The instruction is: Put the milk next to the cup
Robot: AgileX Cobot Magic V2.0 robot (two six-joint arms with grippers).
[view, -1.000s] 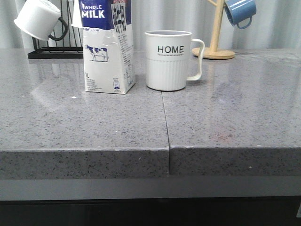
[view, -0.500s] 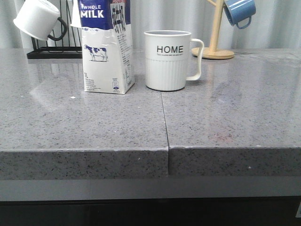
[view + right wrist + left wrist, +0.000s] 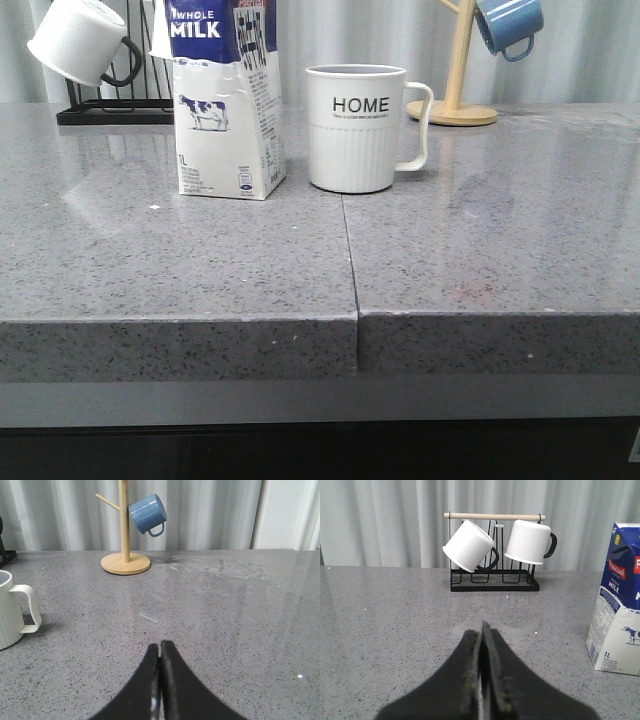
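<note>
The milk [image 3: 225, 110], a tall white carton with a dark blue top and a cow picture, stands upright on the grey counter just left of the cup [image 3: 358, 128], a white ribbed mug lettered "HOME" with its loop handle to the right. A narrow gap separates them. The front view shows neither gripper. In the left wrist view my left gripper [image 3: 481, 630] is shut and empty, well above the counter, with the milk [image 3: 617, 600] off to one side. My right gripper [image 3: 160, 647] is shut and empty too, with the cup [image 3: 12, 607] at the picture's edge.
A black rack [image 3: 110, 105] with plain white black-handled mugs [image 3: 75, 40] stands behind the milk at the back left. A wooden mug tree [image 3: 455, 70] carrying a blue mug [image 3: 510, 25] stands at the back right. A seam [image 3: 350, 250] runs down the counter's middle.
The view shifts by a few pixels; the milk, the cup and the rest keep their places.
</note>
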